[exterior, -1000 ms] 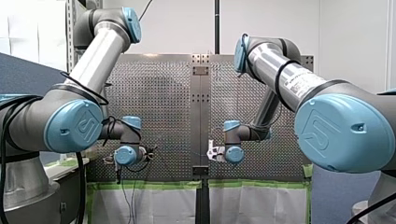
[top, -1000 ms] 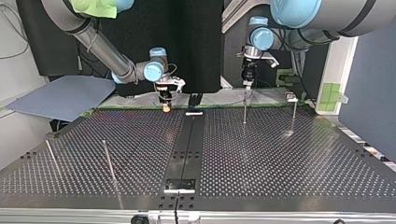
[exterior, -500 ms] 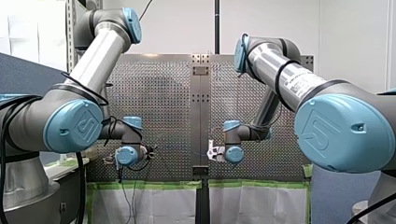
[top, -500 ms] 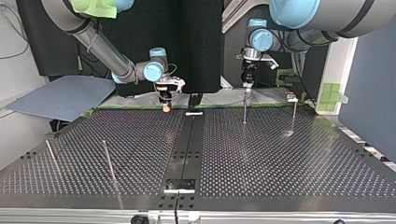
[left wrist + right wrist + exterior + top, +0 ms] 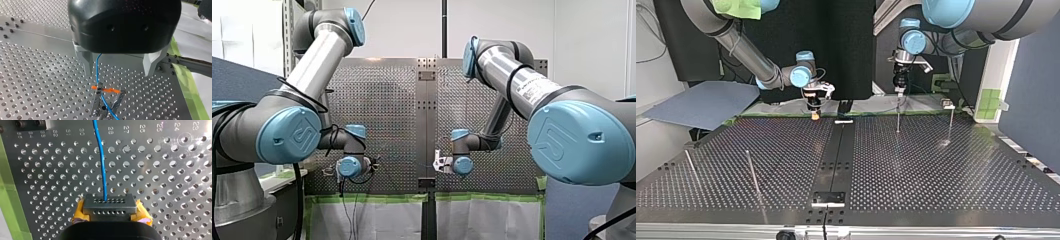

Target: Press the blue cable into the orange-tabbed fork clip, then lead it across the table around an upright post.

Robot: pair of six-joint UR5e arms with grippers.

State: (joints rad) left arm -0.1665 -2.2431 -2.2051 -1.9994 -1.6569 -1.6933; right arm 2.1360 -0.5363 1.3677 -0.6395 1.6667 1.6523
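a perforated table [image 5: 936, 170] fills the top view, with a dark strip [image 5: 836, 155] running down its middle. a grey-blue sheet [image 5: 701, 102] lies past its far left corner there. in the front view green tape [image 5: 377, 198] edges the table's near side, with a white sheet [image 5: 377, 220] nearer still. small numbers [image 5: 142, 127] are printed along one row of holes.

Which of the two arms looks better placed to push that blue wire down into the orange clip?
Probably left. My left gripper hangs open over the orange-tabbed clip, the blue cable between its fingers; my right gripper holds the grey block the cable runs into, away from the clip.
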